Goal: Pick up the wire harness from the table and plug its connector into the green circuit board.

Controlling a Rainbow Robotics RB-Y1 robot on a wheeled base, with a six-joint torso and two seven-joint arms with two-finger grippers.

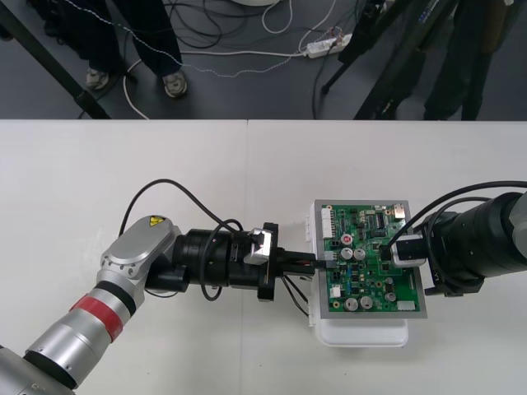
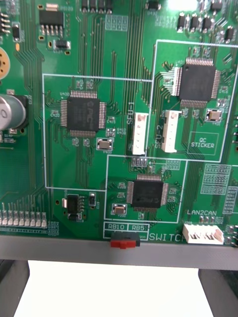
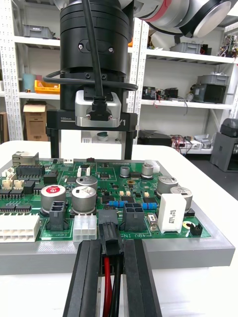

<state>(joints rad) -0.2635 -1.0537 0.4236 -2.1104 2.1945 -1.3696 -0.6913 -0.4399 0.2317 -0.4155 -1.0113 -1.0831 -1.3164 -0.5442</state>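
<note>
1. The left claw (image 1: pixel 313 263), at the centre of the front view, is clamped on the harness's black plug (image 3: pixel 110 235). The red and black wires (image 3: pixel 107 287) run back between its fingers (image 3: pixel 89 277).
2. The plug meets the green circuit board (image 1: pixel 370 284) at its left edge in the front view. Its long axis points straight into the board. Whether it is seated, I cannot tell.
3. The right claw (image 3: pixel 90 153) hovers just off the board's right edge, fingers spread and holding nothing.

One green circuit board (image 1: pixel 370 259) on one white base (image 1: pixel 362 333), standing on one table (image 1: pixel 165 181). One wire harness (image 3: pixel 110 250) with one black plug (image 3: pixel 110 233) and two wires showing, one red wire (image 3: pixel 106 290) and one black wire (image 3: pixel 118 290). Two arms, each bearing one two-fingered pincer, the left pincer (image 1: pixel 317 263) and the right pincer (image 1: pixel 387 251); three large square chips (image 2: pixel 83 113) on the board.
</note>
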